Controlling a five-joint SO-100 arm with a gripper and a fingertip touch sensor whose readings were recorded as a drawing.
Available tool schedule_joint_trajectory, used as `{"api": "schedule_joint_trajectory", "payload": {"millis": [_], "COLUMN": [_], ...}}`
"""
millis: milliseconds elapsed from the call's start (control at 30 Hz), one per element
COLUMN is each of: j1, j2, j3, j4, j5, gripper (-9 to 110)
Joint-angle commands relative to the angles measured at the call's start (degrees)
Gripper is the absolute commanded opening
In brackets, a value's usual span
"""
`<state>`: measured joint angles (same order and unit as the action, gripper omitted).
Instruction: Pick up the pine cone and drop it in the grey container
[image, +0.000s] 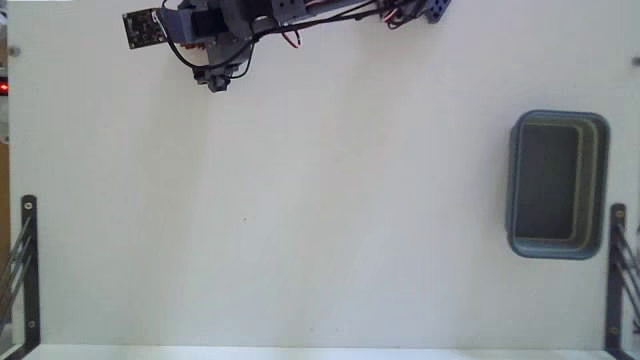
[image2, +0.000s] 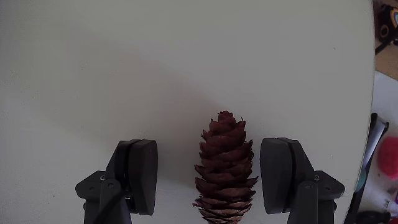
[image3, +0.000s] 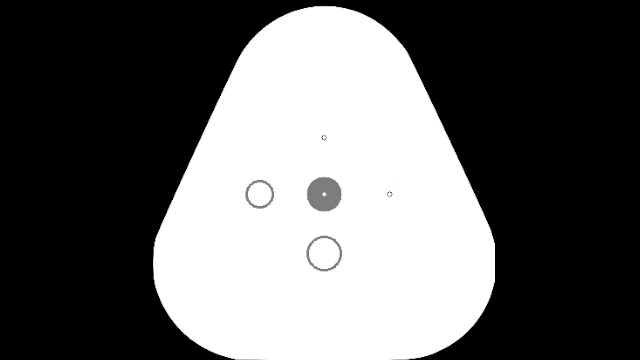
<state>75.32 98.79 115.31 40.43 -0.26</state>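
Tool (image2: 211, 177): in the wrist view the two dark fingers (image2: 140, 174) stand apart, one at the left and one at the right of the bottom edge. The pine cone (image2: 225, 168) sits in the gap between them, closer to the right finger. Its scales come close to that pad; whether they touch cannot be told. A clear gap separates the cone from the left finger. The cone is reddish-brown, its narrow tip pointing toward the far side of the view, its lower end cut off by the bottom edge.

Fixed view: the tool (image: 217, 78) is at the top left, small and dark, at the end of the arm (image: 260, 20) that runs along the top edge with wires on it. The cone cannot be made out in this view.

Desk (image: 300, 200): white and plain. The grey container (image: 557, 184) sits at the right side in the fixed view, well apart from the tool, its inside darker grey with nothing visible in it. Black brackets (image: 28, 265) stand at the lower left and lower right edges.
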Motion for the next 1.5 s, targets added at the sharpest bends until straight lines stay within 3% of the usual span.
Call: {"api": "schedule_joint_trajectory", "payload": {"millis": [0,1467], "j1": [1.2,1.2], "j2": [1.8,1.8], "j3": [0.4,0.4], "j4": [-1.2,-1.2], "j5": [0.3,0.3], "gripper": [103,90]}}
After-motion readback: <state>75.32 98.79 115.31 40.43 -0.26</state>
